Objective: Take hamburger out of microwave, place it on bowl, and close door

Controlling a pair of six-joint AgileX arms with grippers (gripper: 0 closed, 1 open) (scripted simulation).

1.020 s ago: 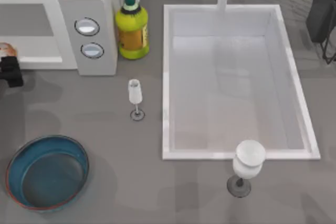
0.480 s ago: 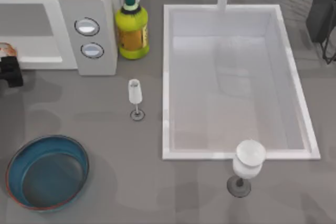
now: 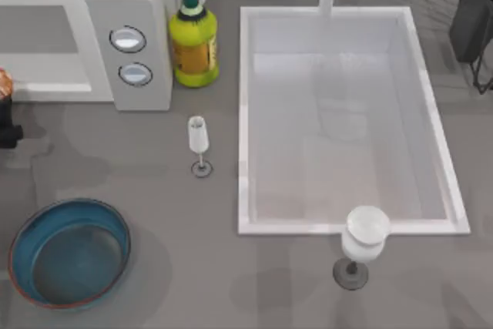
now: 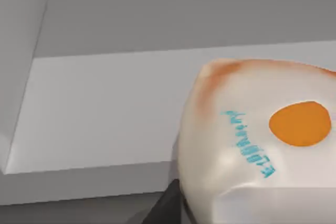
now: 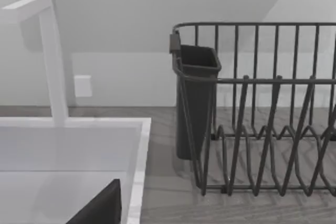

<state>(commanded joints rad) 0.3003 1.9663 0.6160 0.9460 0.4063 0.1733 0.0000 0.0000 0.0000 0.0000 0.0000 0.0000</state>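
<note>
Where table's far left edge cuts view, small cream-white hamburger (image 4: 262, 140) with orange spot sits at left gripper (image 3: 8, 125); jaws' state cannot tell. White boxy microwave (image 3: 127, 52) just right; teal-blue round bowl (image 3: 69, 252) near-left.

Cream hamburger (image 4: 262, 145) at microwave (image 3: 127, 52) front, teal bowl (image 3: 31, 225) empty

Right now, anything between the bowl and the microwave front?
Top view: bare grey tabletop between the bowl and the microwave; the small glass stands off to the right.
</note>
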